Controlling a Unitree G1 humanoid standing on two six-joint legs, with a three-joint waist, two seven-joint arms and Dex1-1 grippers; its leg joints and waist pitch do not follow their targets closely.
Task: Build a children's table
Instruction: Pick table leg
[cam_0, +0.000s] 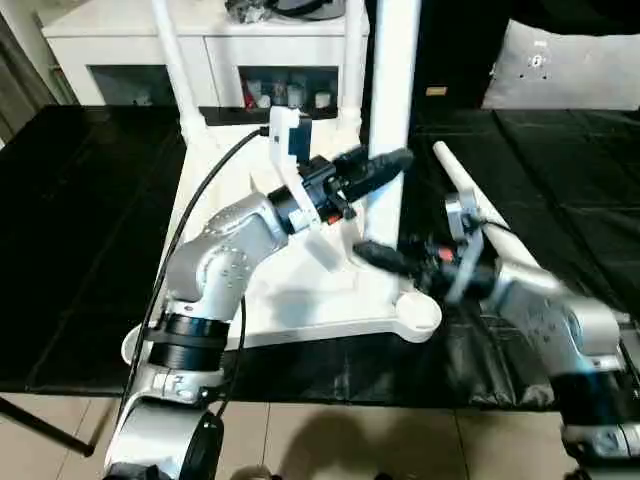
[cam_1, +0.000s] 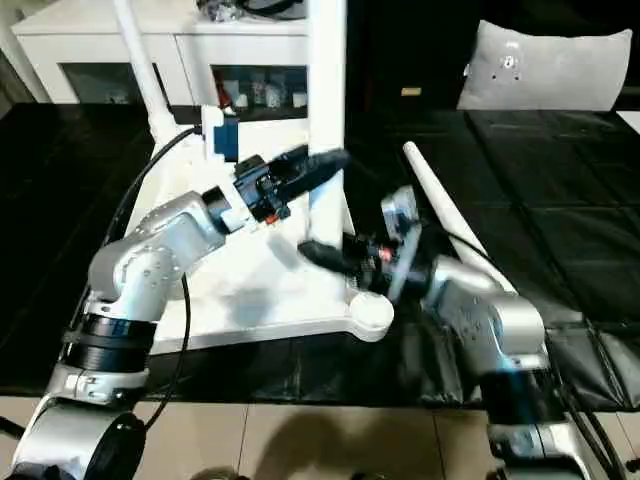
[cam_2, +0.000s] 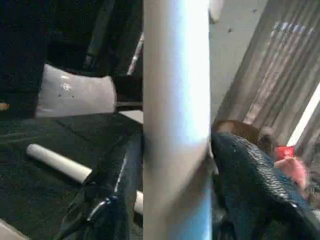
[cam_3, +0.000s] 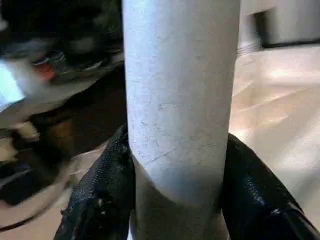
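Left eye view: both grippers, left (cam_0: 385, 165) and right (cam_0: 375, 255), clamp upright white plastic tapered leg (cam_0: 392, 100); seating it into tabletop's (cam_0: 290, 300) socket. Next: press and twist firmly.

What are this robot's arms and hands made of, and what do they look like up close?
Both forearms are rounded silver shells with black ring joints. The left arm carries a black cable along it and a white bracket with a blue part at the wrist. Each hand, the left hand and the right hand, ends in two black fingers with a textured surface. Small red parts show near both wrists.
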